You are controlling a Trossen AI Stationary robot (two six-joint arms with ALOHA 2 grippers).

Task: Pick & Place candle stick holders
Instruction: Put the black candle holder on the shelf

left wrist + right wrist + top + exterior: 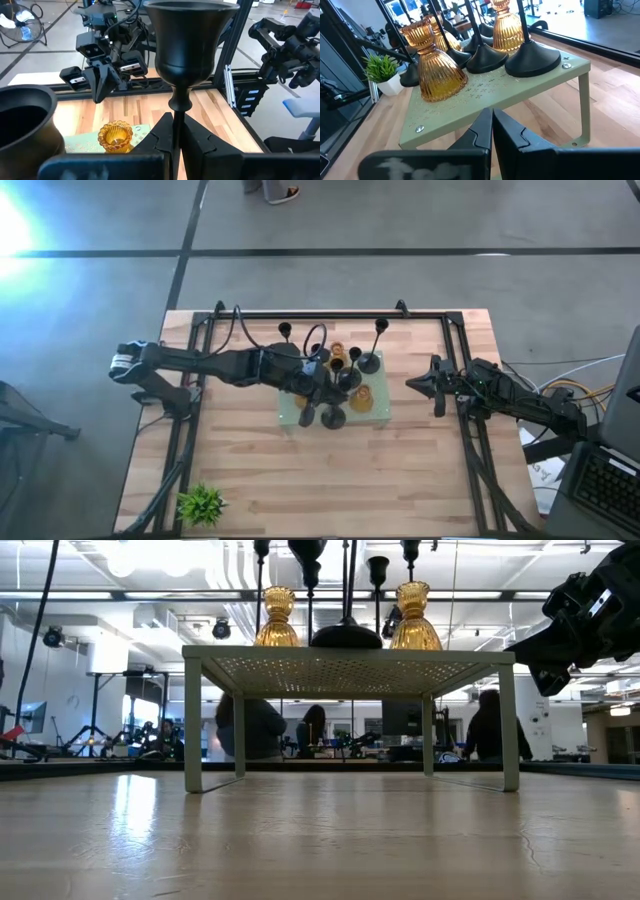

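Overhead, table-level, two wrist views of stand (485,95)

A raised stand (372,418) sits mid-table, and the holders (348,370) are clustered on top of it. My left gripper (175,142) is over the stand's left part, pinched on the stem of one tall holder (186,47); a squat holder (115,136) stands just beyond it. My right gripper (418,384) hangs right of the stand, apart from it. A plant (202,504) sits at the table's near-left corner.
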